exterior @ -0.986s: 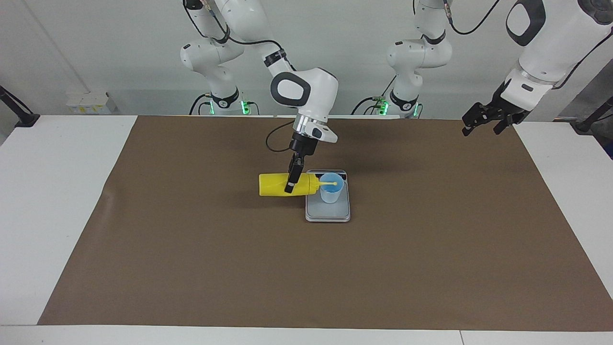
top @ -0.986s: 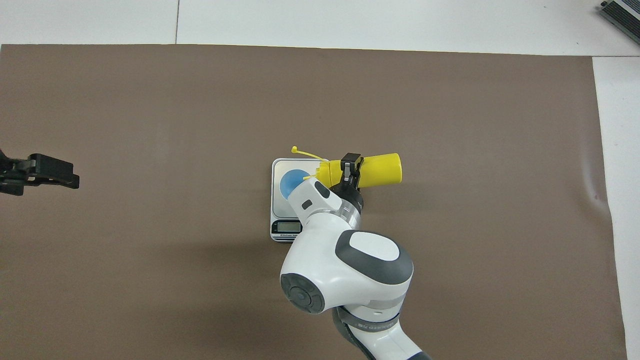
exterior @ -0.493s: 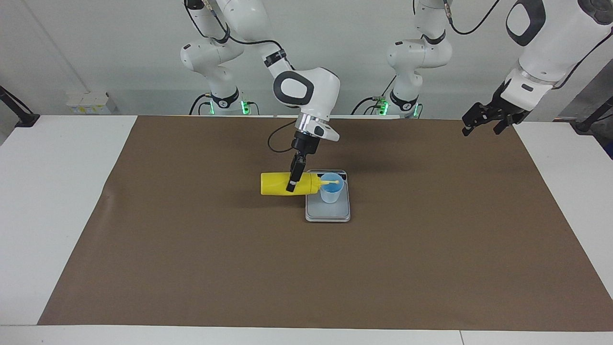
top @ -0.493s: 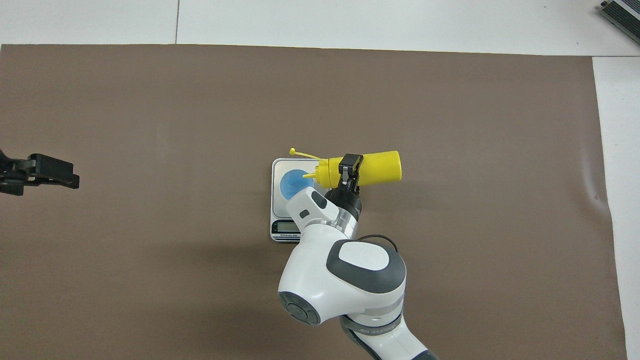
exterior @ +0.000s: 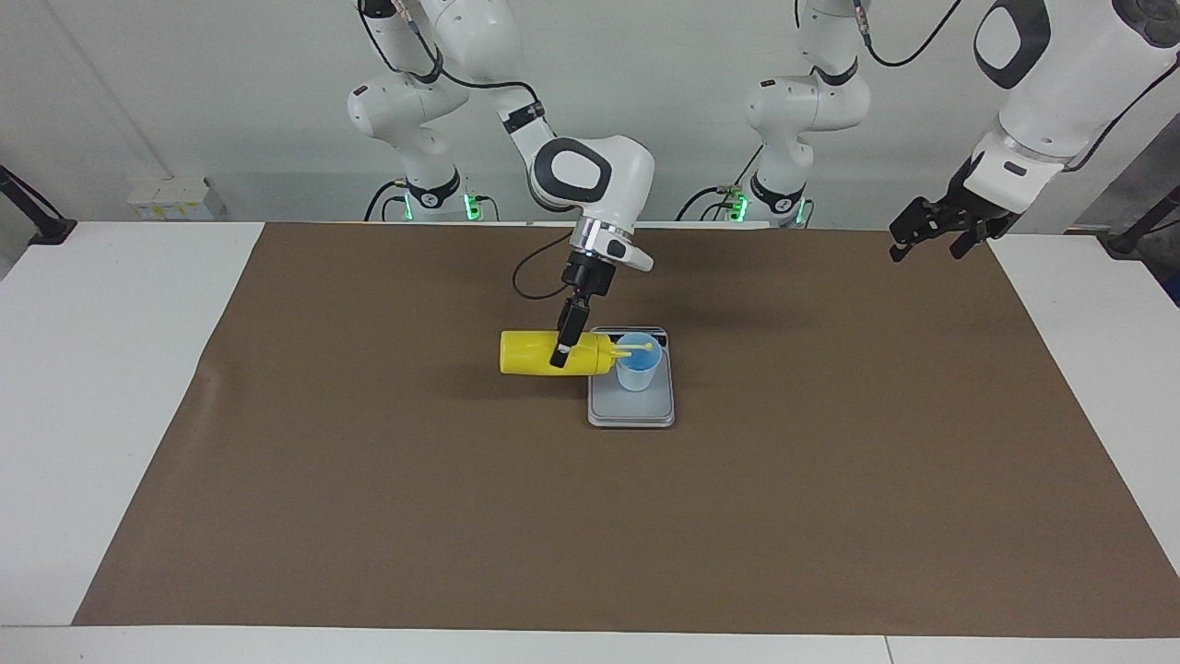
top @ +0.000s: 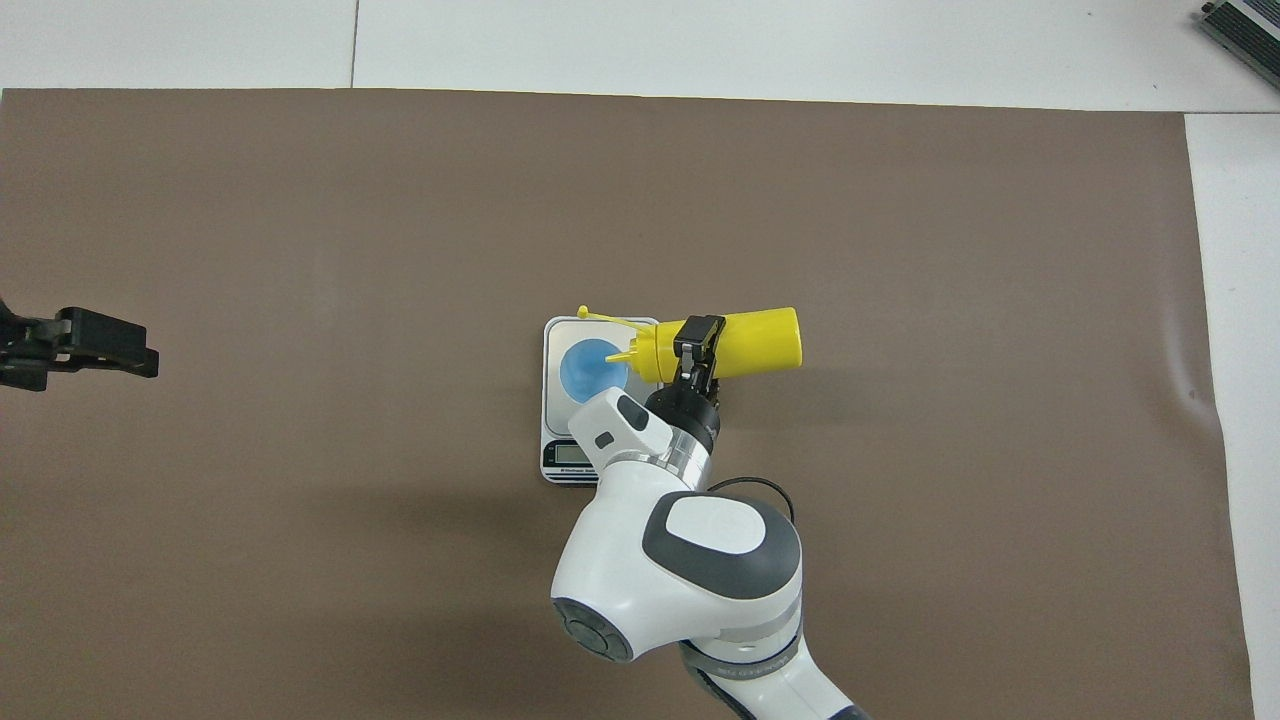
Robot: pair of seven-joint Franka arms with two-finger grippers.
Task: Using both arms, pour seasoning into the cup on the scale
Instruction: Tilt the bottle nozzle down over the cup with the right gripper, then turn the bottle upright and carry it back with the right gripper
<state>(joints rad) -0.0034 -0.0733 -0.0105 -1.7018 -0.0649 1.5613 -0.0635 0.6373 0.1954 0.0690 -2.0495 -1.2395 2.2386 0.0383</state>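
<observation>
**Bottle tipped over the cup, pour under way**

Nearest the robots, the kitchen scale [top: 592,400] lies flat on the brown mat [exterior: 369,516] that covers the middle of the tabletop [exterior: 111,369]. Its dark display strip [top: 573,453] is turned toward the robots' end, likely so the weight can be read from that side while seasoning goes in. The light-blue cup [exterior: 637,365] stands upright on the weighing plate, near the middle of the plate, so that whatever lands in it gets weighed.

The right hand [exterior: 560,351] reaches down from the right arm and is clamped across the body of the yellow squeeze bottle [exterior: 539,354], near its shoulder. The bottle is held on its side, roughly level, with its base toward the right arm's end of the tabletop and its conical nozzle [top: 622,356] over the open mouth of the cup. That attitude suits pouring or squeezing: a grip close to the nozzle gives good control of where the tip points. The thin cap strap [top: 610,318] sticks out past the cup, farther from the robots, so the nozzle seems uncapped. Whether seasoning is flowing cannot be told.

The left hand [exterior: 936,228] waits over the mat's edge at the left arm's end, well apart from the scale, with its fingers spread wide and empty.
</observation>
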